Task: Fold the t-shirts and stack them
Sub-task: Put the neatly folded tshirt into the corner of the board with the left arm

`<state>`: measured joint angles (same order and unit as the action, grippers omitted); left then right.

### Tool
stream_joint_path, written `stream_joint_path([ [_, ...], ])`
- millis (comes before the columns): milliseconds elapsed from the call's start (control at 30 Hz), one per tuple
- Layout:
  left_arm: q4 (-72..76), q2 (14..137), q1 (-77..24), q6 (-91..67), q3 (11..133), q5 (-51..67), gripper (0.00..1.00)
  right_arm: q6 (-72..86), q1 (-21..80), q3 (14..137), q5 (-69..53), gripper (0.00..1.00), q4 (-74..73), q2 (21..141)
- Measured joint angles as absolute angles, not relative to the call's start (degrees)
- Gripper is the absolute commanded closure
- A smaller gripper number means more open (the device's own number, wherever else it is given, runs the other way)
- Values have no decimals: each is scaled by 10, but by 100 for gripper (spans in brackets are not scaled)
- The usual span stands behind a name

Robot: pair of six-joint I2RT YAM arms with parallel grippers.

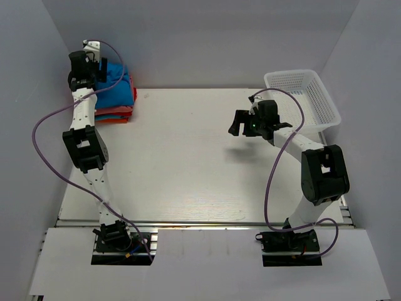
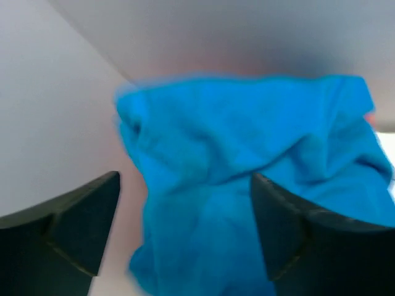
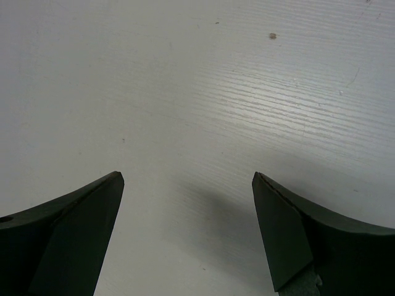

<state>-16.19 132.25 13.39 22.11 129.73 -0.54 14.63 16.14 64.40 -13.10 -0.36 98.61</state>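
White table (image 1: 188, 163) holds, in its far left corner, the blue t-shirt (image 2: 247, 154), lying rumpled on the folded t-shirts (image 1: 113, 116). The left gripper (image 2: 185, 176) hangs over it with jaws apart, and the right gripper (image 3: 188, 179) is also apart. Placing seems finished; next the left arm should lift away cleanly.

Left arm (image 1: 85, 148): rises from its base at the near edge and stretches to the far left corner, elbow bent midway.
Left pincer (image 2: 185, 182): 2 dark fingers (image 2: 80, 216) spread wide apart, not clamped.
Right arm (image 1: 323, 173): folded sharply at the elbow, forearm reaching left and inward.
Right pincer (image 3: 188, 179): 2 fingers fully parted, aimed downward, gripping nothing.
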Motion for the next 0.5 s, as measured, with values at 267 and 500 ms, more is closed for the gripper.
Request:
stream_joint_path([
  [267,-120,1323,131,203,1298,-73,0,145,161,645,-125,10,-13,986],
  [500,-121,1323,126,168,1298,-43,0,145,161,645,-125,10,-17,985],
])
